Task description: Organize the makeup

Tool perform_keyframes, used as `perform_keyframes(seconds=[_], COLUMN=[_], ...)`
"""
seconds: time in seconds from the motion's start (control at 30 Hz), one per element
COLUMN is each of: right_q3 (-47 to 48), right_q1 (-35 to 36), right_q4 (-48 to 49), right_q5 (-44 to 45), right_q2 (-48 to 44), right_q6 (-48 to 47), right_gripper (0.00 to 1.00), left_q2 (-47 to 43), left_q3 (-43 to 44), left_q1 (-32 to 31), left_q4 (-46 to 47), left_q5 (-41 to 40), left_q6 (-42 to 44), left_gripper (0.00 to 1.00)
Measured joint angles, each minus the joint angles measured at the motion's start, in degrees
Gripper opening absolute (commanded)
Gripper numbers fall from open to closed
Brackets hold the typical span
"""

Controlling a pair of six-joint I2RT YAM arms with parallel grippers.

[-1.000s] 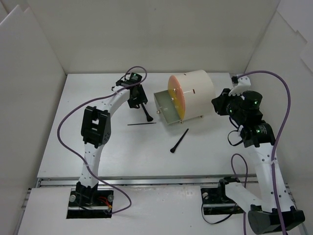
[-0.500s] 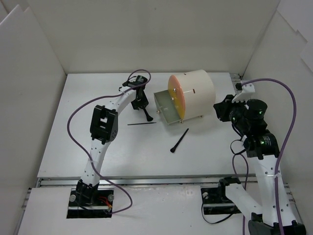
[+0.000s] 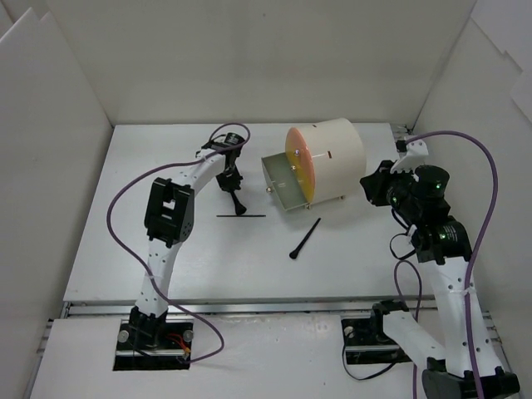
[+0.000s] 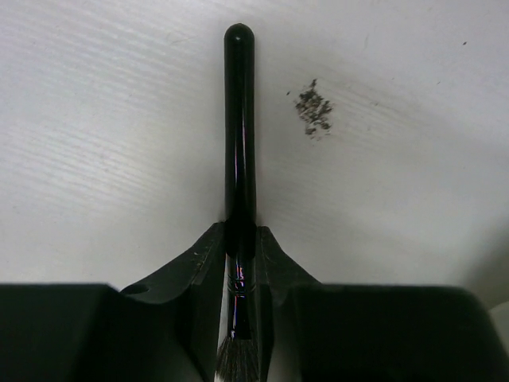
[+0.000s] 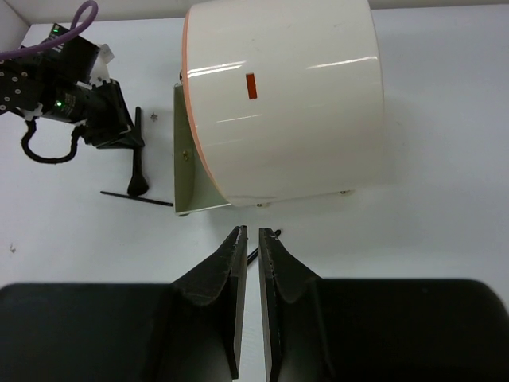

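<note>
My left gripper [image 3: 228, 178] is shut on a black makeup brush [image 3: 238, 202], left of the open drawer. In the left wrist view the fingers [image 4: 213, 253] clamp its handle [image 4: 239, 119] near the bristle end, and the handle points away over the white table. A thin black stick-like brush [image 3: 241, 216] lies just below it. Another black brush [image 3: 305, 239] lies in front of the cylinder. My right gripper [image 3: 373, 189] hovers right of the cylinder; in the right wrist view its jaws [image 5: 248, 239] are nearly together and empty. The other cosmetics are out of view.
The big cream cylinder [image 3: 328, 158] with an orange face lies on its side mid-table, one drawer [image 3: 278, 184] pulled open to the left. It takes up the upper middle of the right wrist view [image 5: 286, 95]. White walls enclose the table. A dark smudge [image 4: 314, 107] marks the surface.
My left gripper has moved a little left and toward the near side with the brush, away from the drawer. The right arm has shifted slightly.
</note>
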Motion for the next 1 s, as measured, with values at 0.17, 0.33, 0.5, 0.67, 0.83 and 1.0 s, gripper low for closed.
perform_keyframes(seconds=[0.17, 0.33, 0.5, 0.67, 0.83, 1.0], right_q3=[0.00, 0.79, 2.54, 3.98, 5.16, 6.10], right_q1=[0.04, 0.11, 0.42, 0.42, 0.42, 0.46], right_q4=[-0.04, -0.07, -0.11, -0.20, -0.87, -2.58], right_q5=[-0.07, -0.04, -0.02, -0.02, 0.09, 0.83], right_q2=[0.92, 1.27, 2.19, 2.29, 1.38, 0.33], right_q6=[0.02, 0.13, 0.57, 1.42, 1.51, 1.46], right_gripper=[0.09, 0.08, 0.08, 0.10, 0.10, 0.11], left_q2=[-6.08, -16.11, -21.57, -15.28, -8.50, -5.38], left_q3=[-5.49, -6.78, -5.77, 1.44, 3.08, 3.08], left_q1=[1.75, 1.55, -1.92, -5.92, -7.43, -7.28], left_q4=[3.23, 11.67, 20.22, 22.77, 22.40, 21.05], left_q5=[6.12, 14.86, 22.14, 24.72, 24.41, 23.28], left_q6=[0.57, -0.11, -3.85, -6.21, -7.17, -7.28], left_gripper=[0.00, 0.00, 0.02, 0.06, 0.14, 0.39])
